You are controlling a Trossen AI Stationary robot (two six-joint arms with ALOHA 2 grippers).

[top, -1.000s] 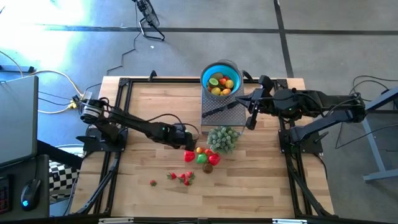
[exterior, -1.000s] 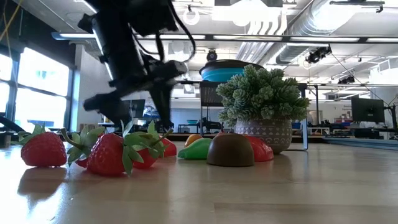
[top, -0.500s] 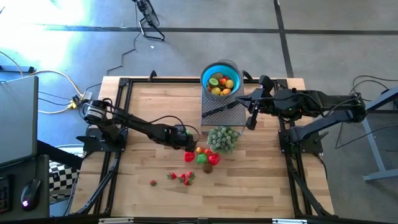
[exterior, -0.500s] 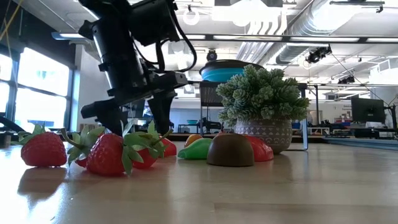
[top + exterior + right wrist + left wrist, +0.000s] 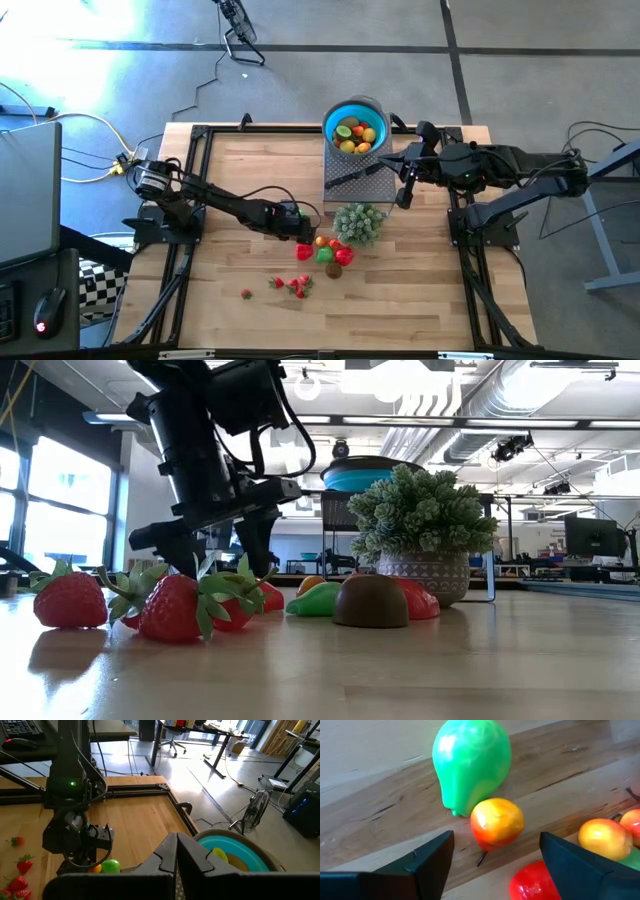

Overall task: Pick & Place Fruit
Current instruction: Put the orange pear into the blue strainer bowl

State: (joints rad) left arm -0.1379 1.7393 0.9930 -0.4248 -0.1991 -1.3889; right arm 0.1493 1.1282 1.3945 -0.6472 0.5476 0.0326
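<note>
Fruit (image 5: pixel 356 135), yellow, green, perhaps orange, fills the blue bowl (image 5: pixel 334 112); left gripper (image 5: pixel 492 855) jaws wide, right gripper (image 5: pixel 176 851) jaws closed.

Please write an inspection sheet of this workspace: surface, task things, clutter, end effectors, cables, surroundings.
Surface: wooden table, dark frame.
Job's things: blue bowl holds fruit; fruit cluster mid-table; strawberries nearer the front.
Clutter: pale green bushy plant; grey mesh stand under the bowl.
End effectors: left end effector open, low over a red-yellow fruit; right end effector shut, beside the stand.
Cables: yellow and white cables left of table.
Surroundings: grey floor, desks, chair beyond.
</note>
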